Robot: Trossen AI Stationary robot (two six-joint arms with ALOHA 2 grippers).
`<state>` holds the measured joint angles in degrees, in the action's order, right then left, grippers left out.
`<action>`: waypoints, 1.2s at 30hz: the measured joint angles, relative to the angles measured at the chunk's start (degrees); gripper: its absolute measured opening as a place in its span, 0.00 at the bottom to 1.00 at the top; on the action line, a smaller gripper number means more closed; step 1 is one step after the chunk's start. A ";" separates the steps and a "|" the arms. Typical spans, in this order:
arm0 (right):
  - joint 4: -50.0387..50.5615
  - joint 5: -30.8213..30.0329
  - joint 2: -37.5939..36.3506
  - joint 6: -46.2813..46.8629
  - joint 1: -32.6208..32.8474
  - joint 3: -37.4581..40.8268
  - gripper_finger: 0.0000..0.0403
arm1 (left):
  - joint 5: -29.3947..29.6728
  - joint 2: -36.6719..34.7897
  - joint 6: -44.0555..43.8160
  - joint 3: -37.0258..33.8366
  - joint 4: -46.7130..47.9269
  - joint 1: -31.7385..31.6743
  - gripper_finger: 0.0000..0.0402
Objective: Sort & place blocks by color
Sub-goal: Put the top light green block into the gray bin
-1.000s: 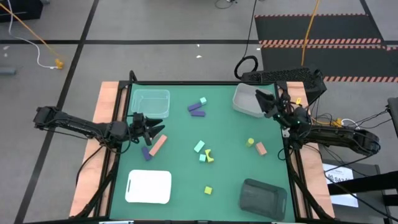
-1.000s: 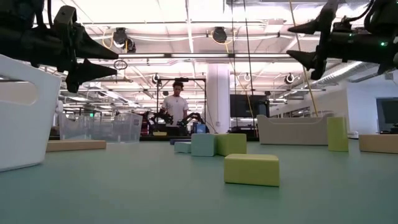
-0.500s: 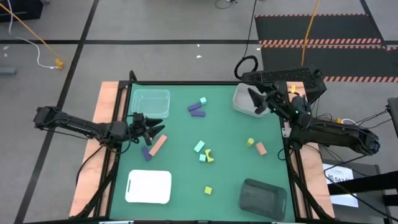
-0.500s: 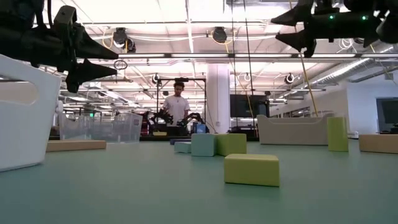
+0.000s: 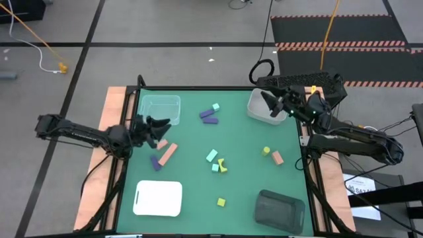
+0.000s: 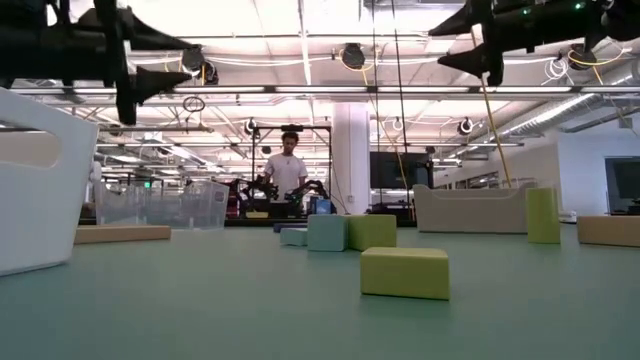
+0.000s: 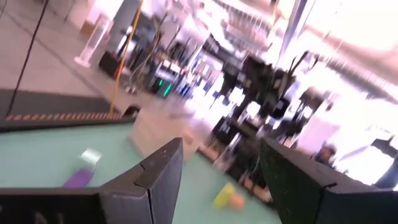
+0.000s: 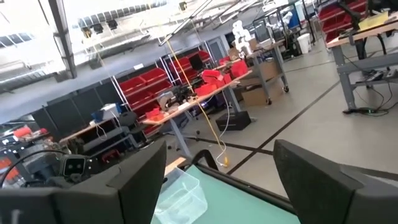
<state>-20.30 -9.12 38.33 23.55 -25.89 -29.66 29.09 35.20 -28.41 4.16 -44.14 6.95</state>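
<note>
Sorting was barely begun: blocks [image 5: 211,155] lay scattered on the table [image 5: 244,192], while left gripper [image 5: 156,127] and right gripper [image 5: 272,104] hung parted and empty.

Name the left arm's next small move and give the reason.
Probably keep raising the left end effector, swinging it back over the clear tub. Its fingers are open and empty, raised off the table, and the short pink block, partly under the gripper, is the nearest one. The right end effector hovers open over the white tub.
</note>
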 joint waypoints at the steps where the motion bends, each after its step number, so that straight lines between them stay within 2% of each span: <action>1: 0.18 -0.02 0.04 0.00 0.00 -0.38 0.71 | -0.01 0.00 0.50 0.00 -2.15 -0.38 0.53; 4: 2.87 -0.07 0.74 0.01 0.00 -2.82 0.71 | 0.05 0.00 0.88 0.02 -8.40 -1.35 0.53; 8: 11.44 -0.05 3.11 0.01 0.00 -8.20 0.71 | 0.22 0.00 0.70 0.06 -14.72 -2.83 0.53; 12: 21.81 0.04 6.88 0.64 0.00 -13.26 0.71 | 1.15 0.10 -1.19 1.89 -14.50 -4.51 0.53; 16: 34.84 0.13 11.33 2.86 0.00 -18.05 0.71 | 0.64 1.58 1.34 5.88 -11.91 -5.72 0.53; 19: 43.65 0.13 14.76 3.02 0.00 -21.39 0.71 | -0.76 3.57 4.67 10.82 -6.49 -6.39 0.53; 23: 53.65 0.69 19.06 2.96 0.32 -25.41 0.68 | -1.03 6.50 6.98 18.98 8.11 -7.48 0.53; 25: 60.02 3.33 20.89 2.65 0.73 -27.43 0.66 | -1.04 8.09 6.90 23.43 16.51 -8.21 0.53; 29: 73.57 12.35 24.21 2.38 2.63 -30.40 0.62 | -1.12 11.83 6.29 30.83 29.73 -9.76 0.53; 33: 81.22 20.23 26.55 4.63 6.26 -30.43 0.62 | -1.13 15.20 7.56 34.85 32.21 -11.31 0.53; 36: 83.30 21.81 28.10 6.96 9.70 -29.05 0.64 | -1.14 17.02 8.22 36.13 32.13 -12.49 0.53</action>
<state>63.00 12.68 66.43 30.50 -16.19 -58.71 27.94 52.22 -20.19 40.29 -12.01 -5.54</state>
